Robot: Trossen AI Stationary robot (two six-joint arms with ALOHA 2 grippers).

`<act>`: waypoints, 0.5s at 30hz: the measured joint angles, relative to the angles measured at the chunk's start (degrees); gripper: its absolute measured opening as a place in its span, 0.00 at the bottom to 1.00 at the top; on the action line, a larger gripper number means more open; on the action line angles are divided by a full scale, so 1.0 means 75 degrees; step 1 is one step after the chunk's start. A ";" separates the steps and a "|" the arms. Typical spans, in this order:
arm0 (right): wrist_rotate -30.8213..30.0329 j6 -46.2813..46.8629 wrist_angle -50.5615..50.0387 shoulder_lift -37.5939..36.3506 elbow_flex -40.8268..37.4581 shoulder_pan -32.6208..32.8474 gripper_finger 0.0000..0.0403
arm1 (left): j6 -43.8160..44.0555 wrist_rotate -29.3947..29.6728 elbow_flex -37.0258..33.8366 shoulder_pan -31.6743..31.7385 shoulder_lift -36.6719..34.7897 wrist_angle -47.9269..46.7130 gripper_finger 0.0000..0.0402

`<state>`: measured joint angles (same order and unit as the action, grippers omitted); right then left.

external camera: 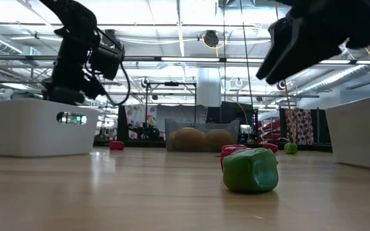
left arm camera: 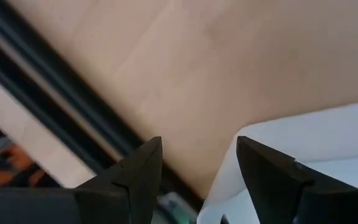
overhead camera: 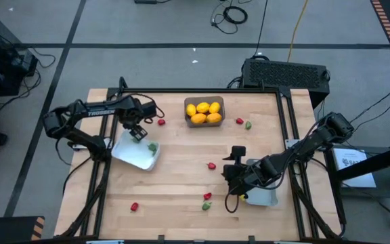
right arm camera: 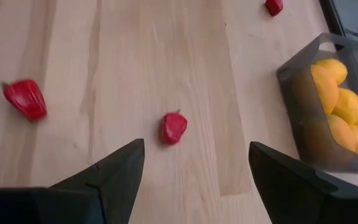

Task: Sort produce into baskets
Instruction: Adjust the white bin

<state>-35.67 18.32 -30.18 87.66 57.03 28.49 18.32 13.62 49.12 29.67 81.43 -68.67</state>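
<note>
My left gripper (overhead camera: 138,133) (left arm camera: 197,146) is open and empty above the far corner of a white basket (overhead camera: 135,152) (left arm camera: 303,143), which holds a green piece (overhead camera: 152,147). My right gripper (overhead camera: 230,169) (right arm camera: 196,146) is open and empty, pointing toward the table's left, above the table near a red piece (overhead camera: 211,165) (right arm camera: 173,127). A dark grey basket (overhead camera: 204,112) (right arm camera: 328,106) at the far middle holds several yellow and orange fruits (overhead camera: 204,113). A second white basket (overhead camera: 263,195) sits under the right arm.
Loose pieces lie on the wooden table: a red one (overhead camera: 161,122) by the left gripper, a red (overhead camera: 240,120) and green (overhead camera: 248,125) pair right of the dark basket, a red (overhead camera: 207,196) and green (overhead camera: 206,205) pair near the front, and a red one (overhead camera: 134,206) at the front left.
</note>
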 joint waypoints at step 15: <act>0.0061 -0.0264 0.0511 0.0000 -0.0281 -0.0035 0.69 | 0.0738 -0.1087 0.0000 -0.1158 0.0000 -0.1205 0.53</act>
<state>-35.20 16.34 -26.35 87.66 54.92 28.23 23.85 5.47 49.12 20.99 81.43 -77.71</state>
